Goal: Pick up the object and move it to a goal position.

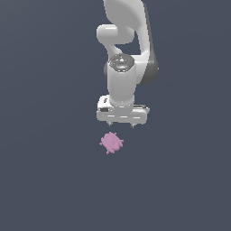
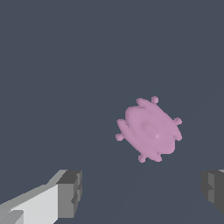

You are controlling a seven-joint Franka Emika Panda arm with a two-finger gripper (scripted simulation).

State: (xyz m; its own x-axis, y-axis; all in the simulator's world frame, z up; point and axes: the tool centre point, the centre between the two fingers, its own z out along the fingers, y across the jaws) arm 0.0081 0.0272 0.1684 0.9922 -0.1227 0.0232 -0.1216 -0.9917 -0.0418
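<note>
Gripper (jaws wide apart) above pink object.

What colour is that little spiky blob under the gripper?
The blob is plain matte pink, with no pattern. The wrist view shows it best.

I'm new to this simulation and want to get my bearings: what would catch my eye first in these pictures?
The pink spiky blob stands out first, the only colour on a plain dark grey ground; it lies alone, just below the arm in the exterior view. Next comes the big white robot arm, reaching down from the top of that view. Its gripper hangs above the blob, open and not touching it, and the wrist view shows the blob beyond the two spread fingers.
</note>
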